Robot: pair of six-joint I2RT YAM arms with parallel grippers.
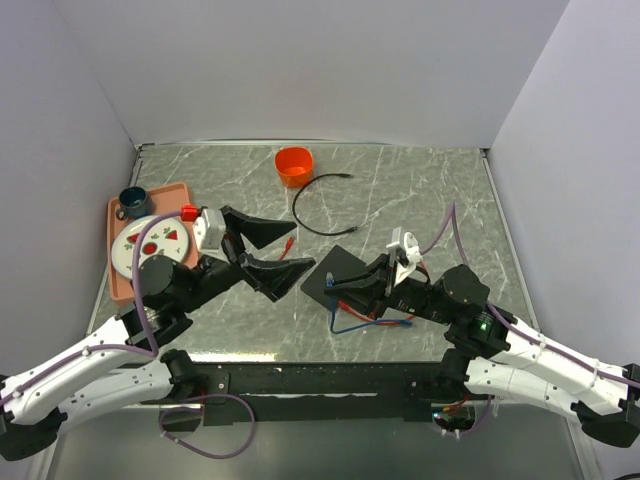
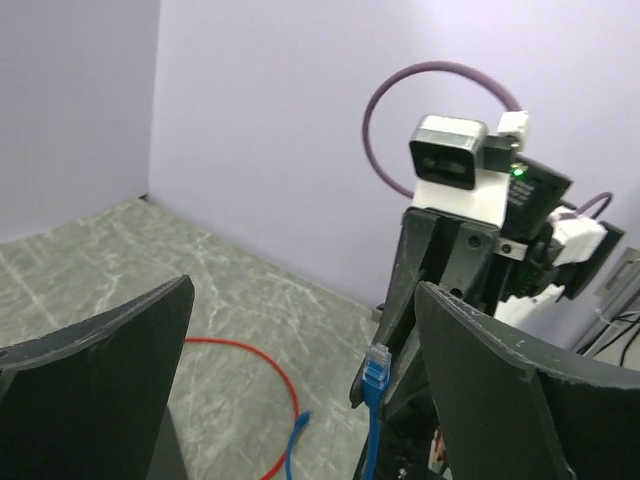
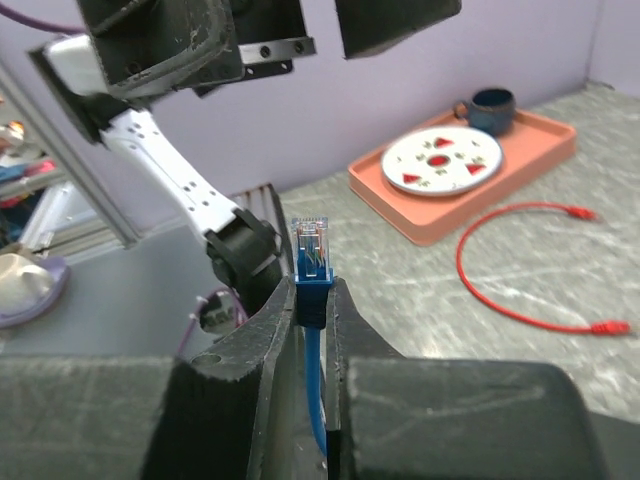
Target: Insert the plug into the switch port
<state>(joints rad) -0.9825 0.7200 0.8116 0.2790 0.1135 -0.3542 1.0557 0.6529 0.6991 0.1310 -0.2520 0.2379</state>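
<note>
The flat black box (image 1: 343, 262) lies on the table right of centre; its switch port cannot be made out in any view. My right gripper (image 1: 332, 284) is over the box's near-left part, shut on the blue plug (image 3: 312, 262), whose clear tip sticks out past the fingertips. The plug also shows in the left wrist view (image 2: 377, 366), pointing up, with its blue cable hanging below. My left gripper (image 1: 302, 246) is open and empty just left of the box, facing the right gripper; its fingers (image 2: 95, 375) frame the plug from a short distance.
An orange cup (image 1: 294, 165) stands at the back centre, with a black cable (image 1: 312, 222) in front of it. An orange tray (image 1: 122, 215) with a plate and a mug is at the left. Red cable (image 3: 500, 290) lies loose near the box.
</note>
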